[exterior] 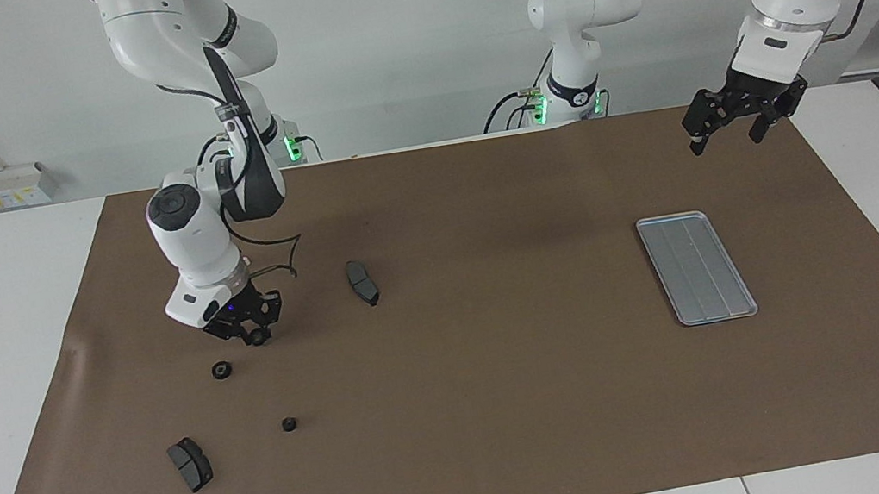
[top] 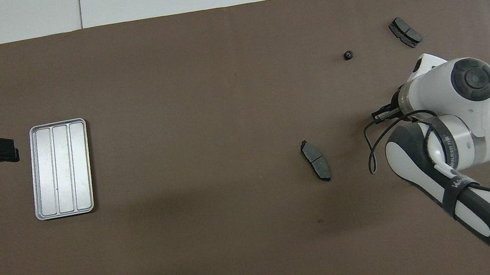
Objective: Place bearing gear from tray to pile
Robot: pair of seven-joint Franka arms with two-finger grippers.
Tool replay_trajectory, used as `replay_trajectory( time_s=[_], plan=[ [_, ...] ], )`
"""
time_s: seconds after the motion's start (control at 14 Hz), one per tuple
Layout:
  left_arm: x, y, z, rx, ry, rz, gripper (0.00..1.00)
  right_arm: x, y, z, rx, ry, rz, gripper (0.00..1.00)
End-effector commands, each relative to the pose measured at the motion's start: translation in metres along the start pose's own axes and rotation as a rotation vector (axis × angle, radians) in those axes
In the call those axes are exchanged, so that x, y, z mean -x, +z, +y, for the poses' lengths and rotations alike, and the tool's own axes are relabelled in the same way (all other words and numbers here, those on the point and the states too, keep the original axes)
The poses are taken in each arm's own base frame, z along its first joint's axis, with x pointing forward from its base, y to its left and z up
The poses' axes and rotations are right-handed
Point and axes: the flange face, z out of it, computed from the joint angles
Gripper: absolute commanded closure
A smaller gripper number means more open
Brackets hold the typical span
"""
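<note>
The silver ribbed tray (exterior: pixel 695 267) lies toward the left arm's end of the table, with nothing on it; it also shows in the overhead view (top: pixel 60 168). My right gripper (exterior: pixel 252 332) hangs just above the mat at the right arm's end, shut on a small black bearing gear (exterior: pixel 258 336). The pile here is a loose scatter: two more black gears (exterior: pixel 222 369) (exterior: pixel 289 424) and two dark brake pads (exterior: pixel 362 282) (exterior: pixel 190 464). No white bracket shows. My left gripper (exterior: pixel 728 136) is open and empty, raised beside the tray.
A brown mat (exterior: pixel 499 412) covers the table. In the overhead view the right arm (top: pixel 454 121) hides its gripper and two gears; one gear (top: pixel 349 55) and both pads (top: pixel 315 161) (top: pixel 405 32) show.
</note>
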Motion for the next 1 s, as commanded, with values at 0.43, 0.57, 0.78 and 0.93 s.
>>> replay_trajectory(
  time_s=[0.43,0.57,0.78,0.93],
  plan=[
    [0.010,-0.002,-0.002,-0.019,-0.001,0.008,0.00,-0.031,-0.057,-0.004,-0.011,0.194,0.113,0.00],
    [0.010,-0.002,-0.002,-0.019,-0.001,0.008,0.00,-0.046,-0.084,0.000,-0.013,0.251,0.110,0.00],
    [0.009,-0.001,-0.002,-0.019,-0.001,0.006,0.00,-0.061,-0.127,0.011,-0.004,0.274,0.073,0.00],
    [0.009,-0.001,-0.002,-0.019,-0.001,0.006,0.00,-0.061,-0.161,0.032,0.005,0.298,0.084,0.00]
  ],
)
